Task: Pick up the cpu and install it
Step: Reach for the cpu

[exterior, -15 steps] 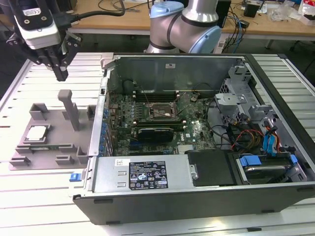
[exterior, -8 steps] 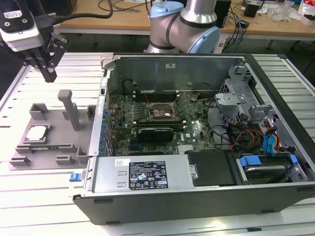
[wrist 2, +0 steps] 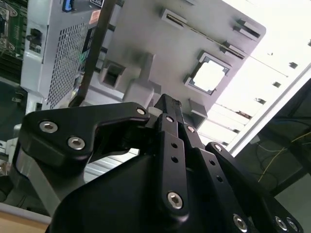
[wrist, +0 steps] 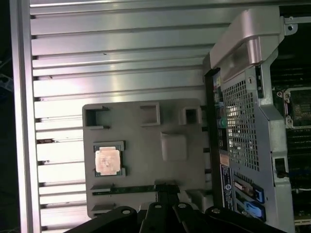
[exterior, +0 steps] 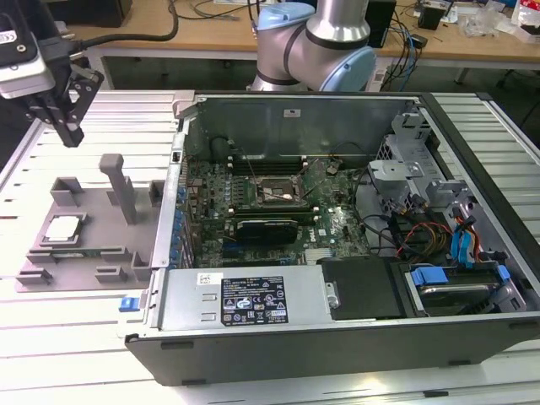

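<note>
The fingers (exterior: 72, 126) are closed together, holding nothing, clear of the grey moulded tray (exterior: 97, 224). The flat, square, silvery cpu (exterior: 64, 229) lies in its recess.

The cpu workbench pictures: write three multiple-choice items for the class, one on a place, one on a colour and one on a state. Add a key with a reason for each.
1. Where does the cpu lie?
A. in a recess of the grey tray
B. on the floor
C. on top of a monitor

2. What colour is the cpu's top?
A. black
B. silvery-white
C. blue

3. In what state is the computer case?
A. shut
B. boxed up
C. open, its circuit board exposed

Key:
1 A, the exterior view shows it seated in the tray's recess.
2 B, its top shows pale and metallic.
3 C, the exterior view looks at a slant onto the board.
</note>
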You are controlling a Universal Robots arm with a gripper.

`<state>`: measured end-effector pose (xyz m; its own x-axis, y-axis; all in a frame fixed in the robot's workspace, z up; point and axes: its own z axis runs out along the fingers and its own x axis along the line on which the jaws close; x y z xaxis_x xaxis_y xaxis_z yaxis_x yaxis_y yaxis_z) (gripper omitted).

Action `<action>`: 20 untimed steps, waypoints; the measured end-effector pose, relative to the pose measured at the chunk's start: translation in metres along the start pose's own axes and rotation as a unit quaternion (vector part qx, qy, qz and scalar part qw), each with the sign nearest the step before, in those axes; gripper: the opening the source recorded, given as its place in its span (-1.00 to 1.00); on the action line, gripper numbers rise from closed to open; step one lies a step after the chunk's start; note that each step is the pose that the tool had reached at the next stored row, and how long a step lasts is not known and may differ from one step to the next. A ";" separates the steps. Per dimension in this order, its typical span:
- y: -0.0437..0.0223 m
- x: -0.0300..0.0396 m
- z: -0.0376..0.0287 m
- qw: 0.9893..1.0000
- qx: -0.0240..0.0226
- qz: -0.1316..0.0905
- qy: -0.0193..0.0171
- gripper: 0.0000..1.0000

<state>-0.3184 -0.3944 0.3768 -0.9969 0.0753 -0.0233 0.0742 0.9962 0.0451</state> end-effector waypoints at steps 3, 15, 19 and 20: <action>0.0007 0.0131 0.0061 1.000 0.000 0.000 0.000 -0.79; -0.0019 0.0460 0.0297 1.000 0.000 0.000 0.000 -0.79; -0.0027 0.0540 0.0365 1.000 0.000 0.000 0.000 -0.79; -0.0028 0.0551 0.0374 1.000 0.000 0.000 0.000 -0.79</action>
<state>-0.3726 -0.3914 0.3380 -0.9969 0.0753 -0.0234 0.0742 0.9962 0.0451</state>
